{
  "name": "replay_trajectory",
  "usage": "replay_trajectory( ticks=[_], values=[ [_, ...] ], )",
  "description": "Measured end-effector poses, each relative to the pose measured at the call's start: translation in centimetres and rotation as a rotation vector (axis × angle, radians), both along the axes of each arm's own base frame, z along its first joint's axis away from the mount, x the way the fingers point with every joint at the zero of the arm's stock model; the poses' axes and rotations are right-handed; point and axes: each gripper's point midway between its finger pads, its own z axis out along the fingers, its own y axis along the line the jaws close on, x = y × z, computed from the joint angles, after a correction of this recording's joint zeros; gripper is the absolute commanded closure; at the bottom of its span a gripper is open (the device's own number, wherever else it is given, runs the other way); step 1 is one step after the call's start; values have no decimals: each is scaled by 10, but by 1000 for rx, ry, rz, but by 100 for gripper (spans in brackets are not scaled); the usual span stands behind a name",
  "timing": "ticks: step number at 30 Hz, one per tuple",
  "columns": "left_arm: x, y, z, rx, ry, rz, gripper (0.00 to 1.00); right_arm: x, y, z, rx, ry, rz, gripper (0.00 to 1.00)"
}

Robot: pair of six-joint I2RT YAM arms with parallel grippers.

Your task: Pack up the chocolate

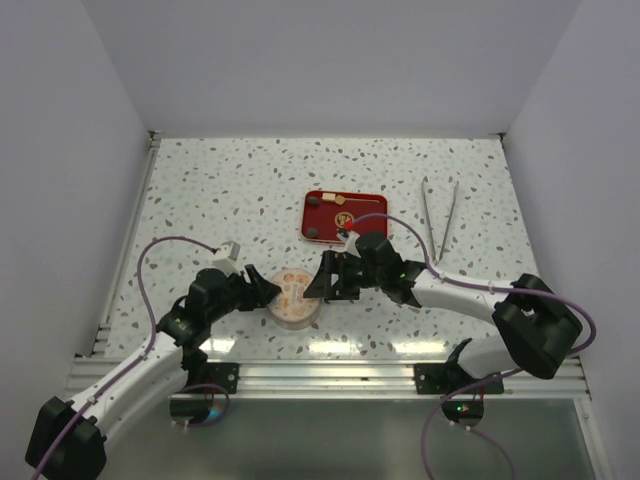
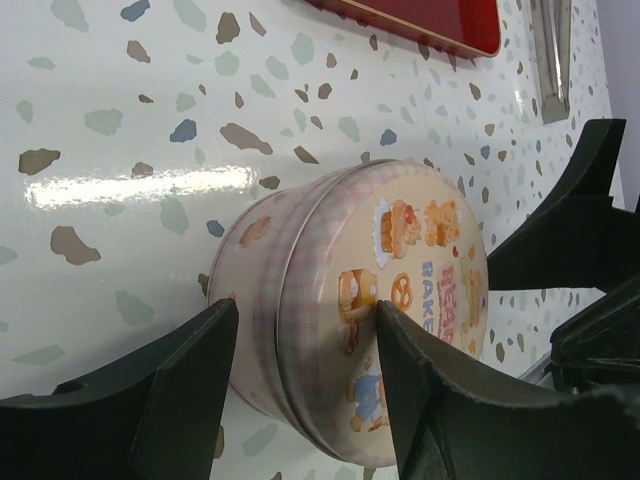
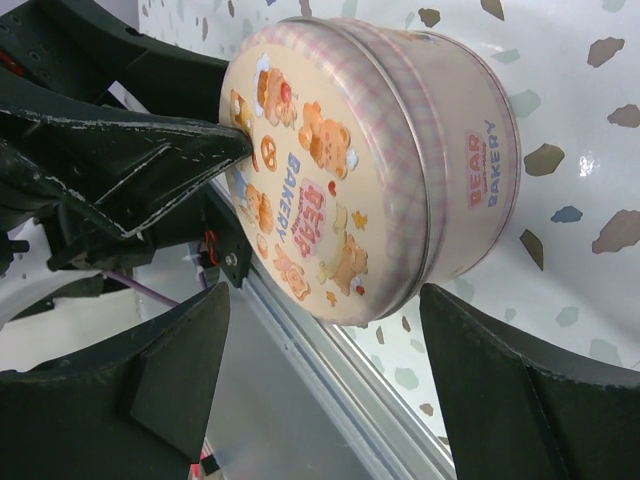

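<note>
Chocolate (image 1: 314, 235): you've got small dark pieces in the red tray (image 1: 366, 206), along its left side, toward the far middle of the tabletop (image 1: 200, 200). There are two.

The round tin (image 1: 295, 298) sits nearer the arms than the tray, lid on, bear print facing up.

Left pincer (image 2: 305, 315) is at the tin's left, jaws about half spread and straddling the lid rim. One finger rests on the lid face, the other sits low by the side wall. Can't tell if it's actually clamped.

Right pincer (image 3: 322, 295) is at the tin's right, jaws wide. The tin is between the fingers and clear of both.

Tweezers (image 1: 440, 215) lie right of the tray, well apart.
</note>
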Motion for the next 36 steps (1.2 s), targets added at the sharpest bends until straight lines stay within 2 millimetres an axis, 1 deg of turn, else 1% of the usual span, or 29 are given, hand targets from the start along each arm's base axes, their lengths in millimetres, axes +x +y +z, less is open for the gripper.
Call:
replay_trajectory(
  ticks=[6,19,23,30,34,36],
  values=[
    [0,0,-4,13,10,-4,43,0,0,-5,-17,11,3,21],
    [4,-2,-8,21,17,-5,43,5,4,-6,-33,3,15,21],
    [5,-2,-8,23,14,-7,43,7,2,-10,-67,-2,16,21],
    [8,-4,-9,26,18,-8,44,9,-4,-22,-157,-24,11,21],
    [8,-4,-9,26,17,-9,44,7,-12,-37,-251,-21,9,22],
    [9,-5,-9,26,18,-10,45,7,-12,-38,-280,-25,15,22]
  ],
)
